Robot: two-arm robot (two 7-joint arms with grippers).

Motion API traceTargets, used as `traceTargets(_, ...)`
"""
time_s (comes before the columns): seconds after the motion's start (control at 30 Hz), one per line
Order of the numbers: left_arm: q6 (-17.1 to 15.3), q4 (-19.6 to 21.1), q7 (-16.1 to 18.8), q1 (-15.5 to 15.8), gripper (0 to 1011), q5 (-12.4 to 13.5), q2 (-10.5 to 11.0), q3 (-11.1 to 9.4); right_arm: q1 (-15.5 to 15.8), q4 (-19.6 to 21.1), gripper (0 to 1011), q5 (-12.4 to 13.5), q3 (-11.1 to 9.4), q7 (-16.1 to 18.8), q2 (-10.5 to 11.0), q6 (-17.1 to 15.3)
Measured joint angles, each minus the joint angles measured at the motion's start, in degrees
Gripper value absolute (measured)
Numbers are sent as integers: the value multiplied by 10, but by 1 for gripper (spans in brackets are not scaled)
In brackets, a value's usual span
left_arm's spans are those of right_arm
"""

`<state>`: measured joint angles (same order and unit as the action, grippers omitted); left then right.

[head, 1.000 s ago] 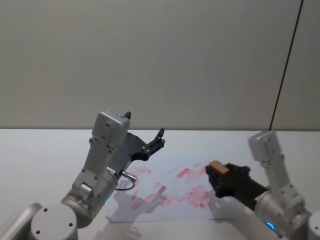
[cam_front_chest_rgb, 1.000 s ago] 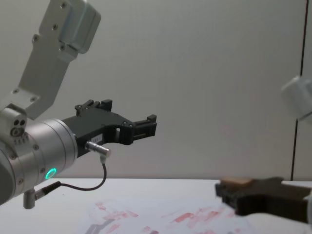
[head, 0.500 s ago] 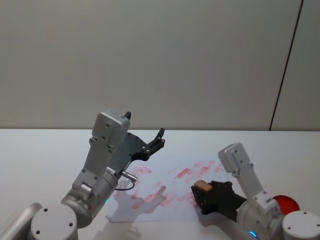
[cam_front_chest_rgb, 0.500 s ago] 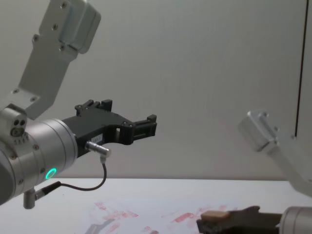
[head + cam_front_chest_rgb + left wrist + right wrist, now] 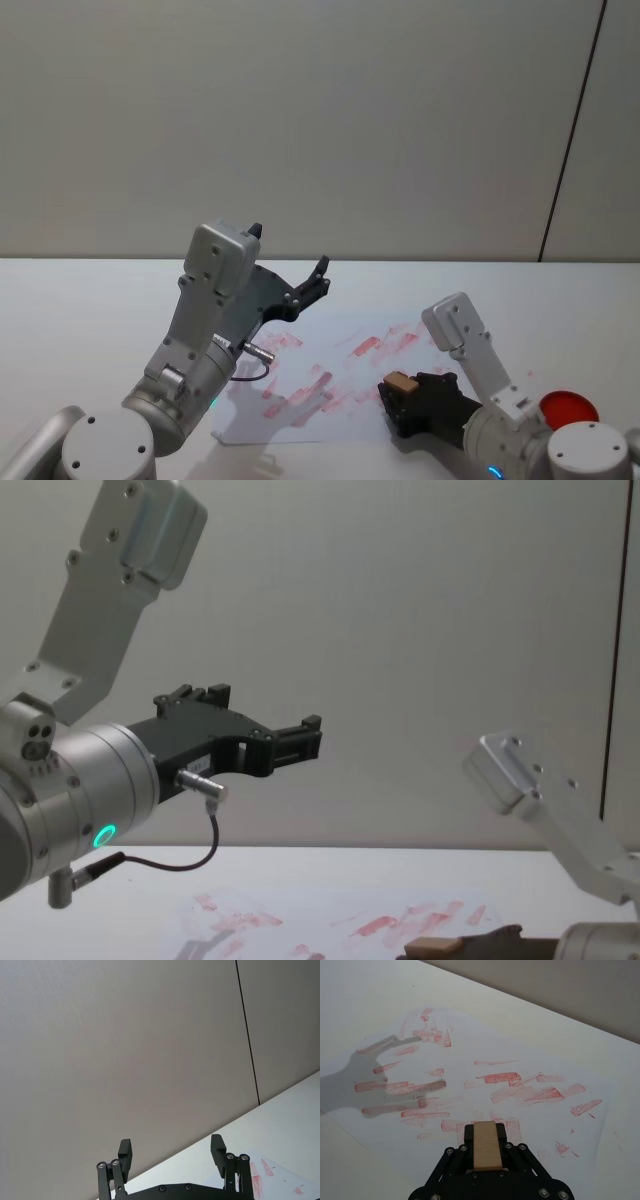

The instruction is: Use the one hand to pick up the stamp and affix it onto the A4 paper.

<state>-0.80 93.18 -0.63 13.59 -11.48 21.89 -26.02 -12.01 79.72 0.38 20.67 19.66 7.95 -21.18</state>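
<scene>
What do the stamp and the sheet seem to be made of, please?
The stamp, clamped in the right gripper over the sheet, looks like bare wood: matte tan face. The A4 paper looks like thin matte paper, smeared with red ink. The left gripper idles raised, open.

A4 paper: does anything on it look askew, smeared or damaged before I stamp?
The A4 paper lies flat with no tear showing, but its red marks are smeared, tilted at mixed angles and overlapping. The right gripper holds the stamp low over a crowded patch. The left gripper hangs open, raised.
</scene>
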Motion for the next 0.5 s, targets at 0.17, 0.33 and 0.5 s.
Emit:
traceTargets(0.17, 0, 0, 0, 0, 1003, 0, 0, 0, -1, -1, 219, -1, 1, -5, -2, -8)
traceTargets(0.33, 0, 0, 0, 0, 1003, 0, 0, 0, -2, -3, 219, 0, 1, -11, -3, -13)
traceTargets(0.5, 0, 0, 0, 0, 1003, 0, 0, 0, -4, -6, 220, 5, 0, -17, -5, -12)
